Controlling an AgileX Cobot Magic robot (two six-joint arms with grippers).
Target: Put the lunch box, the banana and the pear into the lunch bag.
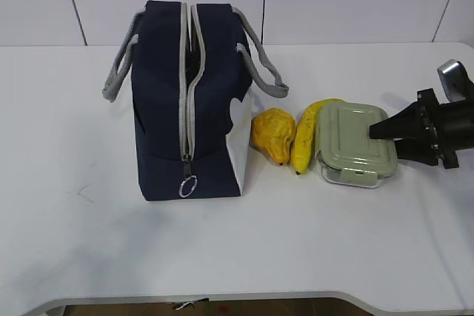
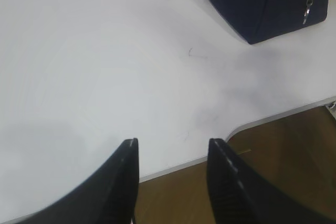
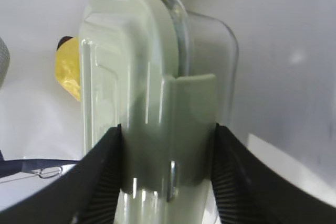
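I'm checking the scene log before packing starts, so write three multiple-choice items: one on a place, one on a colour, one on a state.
1. What lies directly between the lumpy orange-yellow pear and the clear rectangular lunch box?
A. the curved yellow banana
B. a metal ring
C. nothing

2. What colour is the lunch box's clip-on lid?
A. navy
B. pale sage green
C. orange

3. How is the boxy navy fabric lunch bag?
A. lying flat
B. upright, its grey zipper parted along the top
C. lifted off the white table

Answers:
1 A: the banana sits between the two.
2 B: the lid is pale green in the exterior and right wrist views.
3 B: it stands on the table with a gap between the zipper edges.
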